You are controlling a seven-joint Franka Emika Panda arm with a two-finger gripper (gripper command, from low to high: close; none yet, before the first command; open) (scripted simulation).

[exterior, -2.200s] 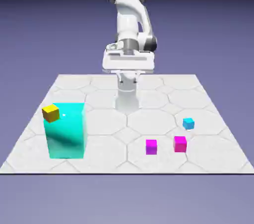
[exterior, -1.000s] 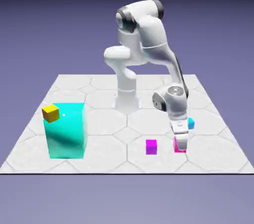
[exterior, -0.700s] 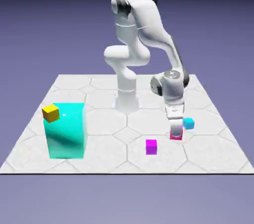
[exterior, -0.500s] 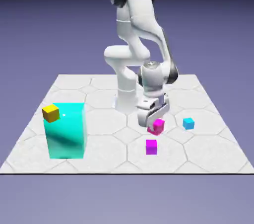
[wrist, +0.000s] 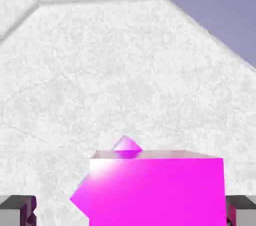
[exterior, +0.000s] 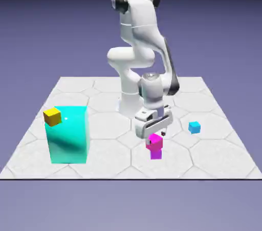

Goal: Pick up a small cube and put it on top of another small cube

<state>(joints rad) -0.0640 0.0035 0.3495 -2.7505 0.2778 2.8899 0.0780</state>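
While the hot-pink cube (exterior: 154, 143) is resting skewed atop the violet cube (exterior: 156, 155) near the tabletop's (exterior: 110, 166) front edge, the released end effector (exterior: 156, 137) is needing a straight, nudge-free retreat.

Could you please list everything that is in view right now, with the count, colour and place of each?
small cube: one, hot pink, atop the violet-magenta cube, turned relative to it
other small cube: one, violet-magenta, on the table, under the hot-pink one
large block: one, teal, exterior view's left
yellow cube: one, yellow, at the block's upper left corner
blue cube: one, light blue, exterior view's right
table: one, whitish, beneath everything
arm: one, white, around the table's middle
tool: one, dark-and-grey tips, open around the hot-pink cube
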